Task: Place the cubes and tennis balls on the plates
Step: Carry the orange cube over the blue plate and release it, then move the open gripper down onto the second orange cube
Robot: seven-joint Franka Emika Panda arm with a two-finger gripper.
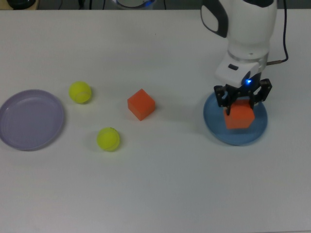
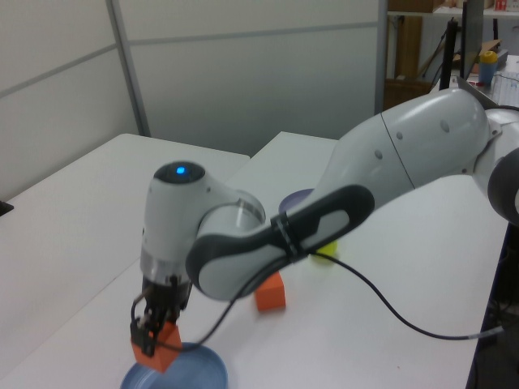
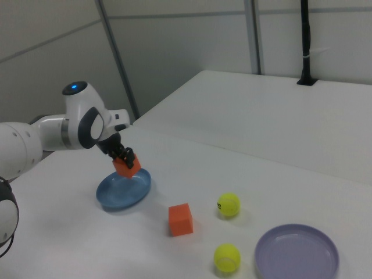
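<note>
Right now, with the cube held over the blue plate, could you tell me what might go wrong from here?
The gripper holds one cube tilted above the blue plate, not resting on it. Released from there, it may land on a corner and tumble out. In the right view the cube hangs near the plate's far rim, so it could drop on the edge.

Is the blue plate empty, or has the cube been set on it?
Still empty. The blue plate lies bare; the end effector holds the cube above it, clear of the surface.
</note>
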